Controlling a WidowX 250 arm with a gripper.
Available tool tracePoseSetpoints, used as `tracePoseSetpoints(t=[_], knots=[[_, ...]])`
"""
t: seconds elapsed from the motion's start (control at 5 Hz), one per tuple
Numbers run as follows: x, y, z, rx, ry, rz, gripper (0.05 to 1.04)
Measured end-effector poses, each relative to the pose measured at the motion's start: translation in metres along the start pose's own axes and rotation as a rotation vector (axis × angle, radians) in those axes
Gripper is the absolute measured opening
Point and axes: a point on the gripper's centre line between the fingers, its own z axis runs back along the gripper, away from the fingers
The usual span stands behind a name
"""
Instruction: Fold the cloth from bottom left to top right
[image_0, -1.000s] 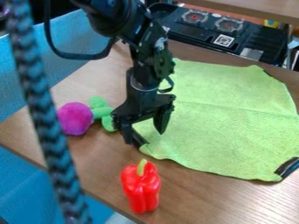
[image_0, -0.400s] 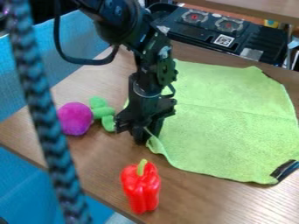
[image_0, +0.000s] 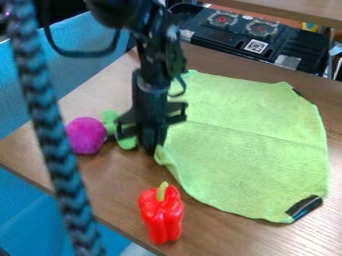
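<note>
Right of the claw (image_0: 151, 145), which appears closed on a gathered corner (image_0: 161, 153), the cloth (image_0: 240, 142) lies spread; the fold calls for raising that corner clear, then carrying it diagonally to the far corner (image_0: 284, 90), lest dragging shift everything.

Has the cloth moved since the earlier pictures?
Yes: the cloth has shifted left in view, its lower right corner now nearer the unmoved pepper.
</note>
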Motion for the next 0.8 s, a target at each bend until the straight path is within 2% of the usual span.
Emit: tracePoseSetpoints(t=[0.2, 0.4, 0.8], knots=[[0.005, -0.001, 0.018, 0.014, 0.030, 0.007, 0.069], [0.008, -0.017, 0.035, 0.003, 0.032, 0.026, 0.069], [-0.005, -0.093, 0.040, 0.026, 0.092, 0.099, 0.069]])
